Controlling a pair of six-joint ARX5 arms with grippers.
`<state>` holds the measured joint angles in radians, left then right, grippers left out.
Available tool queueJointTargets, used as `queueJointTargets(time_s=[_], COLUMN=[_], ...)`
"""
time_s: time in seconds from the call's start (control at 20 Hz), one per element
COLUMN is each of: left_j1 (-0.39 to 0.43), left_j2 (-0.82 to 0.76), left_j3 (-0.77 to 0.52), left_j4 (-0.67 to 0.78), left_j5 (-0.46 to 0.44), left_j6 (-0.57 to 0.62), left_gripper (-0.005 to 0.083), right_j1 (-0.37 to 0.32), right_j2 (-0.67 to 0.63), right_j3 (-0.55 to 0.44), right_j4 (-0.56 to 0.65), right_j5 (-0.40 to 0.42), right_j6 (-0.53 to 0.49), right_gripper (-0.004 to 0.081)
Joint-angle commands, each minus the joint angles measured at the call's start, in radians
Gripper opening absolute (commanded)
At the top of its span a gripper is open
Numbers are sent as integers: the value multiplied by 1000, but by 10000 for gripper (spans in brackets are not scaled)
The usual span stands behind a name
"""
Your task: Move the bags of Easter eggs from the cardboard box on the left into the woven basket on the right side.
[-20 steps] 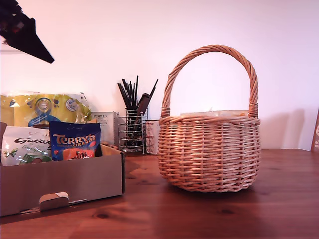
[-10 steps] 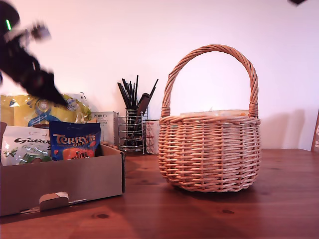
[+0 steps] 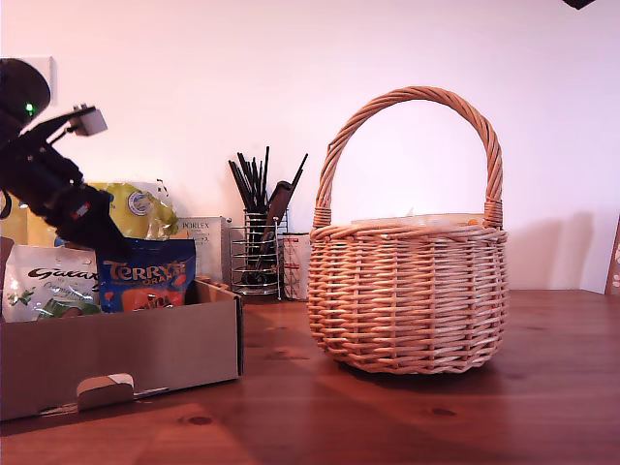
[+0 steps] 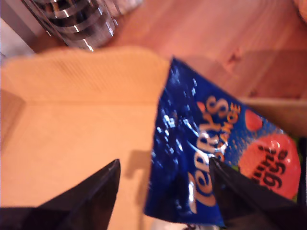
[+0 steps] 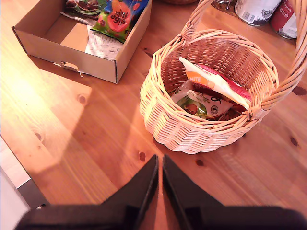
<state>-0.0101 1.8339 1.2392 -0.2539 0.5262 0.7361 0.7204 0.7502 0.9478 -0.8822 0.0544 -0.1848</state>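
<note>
Step in hand, as I judge it: picking the Terry's Orange bag (image 4: 216, 158) out of the cardboard box (image 3: 126, 354). My first end effector (image 4: 165, 179) is over the box at the exterior view's left, fingers spread wide. One finger sits over bare cardboard floor, the other over the blue pouch's printed face. Nothing held; I cannot tell whether a tip touches the foil yet.

To do this well I'd straddle the pouch's upper edge so both fingers meet across the thin side, not flat on the face. The glossy film looks slippery, so close firmly and lift straight up to clear the box wall and the Galaxy bag (image 3: 44, 281) standing beside it.

The pouch sits well back from the box's front wall in the exterior view, leaning among other bags.

My second end effector (image 5: 159, 165) hangs high above the wooden surface (image 5: 72, 129), fingers pressed together, empty. Below it the woven basket (image 5: 168, 120) already holds at least two bags: a white-and-red one across the top, a green-marked one under it. Box and basket stand near each other, not touching.
</note>
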Motion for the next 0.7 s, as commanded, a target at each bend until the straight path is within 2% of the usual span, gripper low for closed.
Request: queueJointTargets(time_s=[0.0,0.4,0.55,0.65], left_j1=[5,-39,-67,-83], left_j2=[26,25,25,25], left_j3=[-13,-13,-13,-13], left_j4=[-22,-183,-227,-250], left_j5=[5,42,43,45], left_j6=[-10,-10,-10,-10], left_gripper=[535,473,383,371], right_j1=[-2,-3,-3,-3], right_j2=[-2,-1,-1,-1], right_j3=[-13,-13,-13,-13], right_j4=[10,32,32,32], right_j5=[-4,-4,-4,-4], right_j6=[-6,-20,-25,-26], right_gripper=[-13,-13,-13,-13])
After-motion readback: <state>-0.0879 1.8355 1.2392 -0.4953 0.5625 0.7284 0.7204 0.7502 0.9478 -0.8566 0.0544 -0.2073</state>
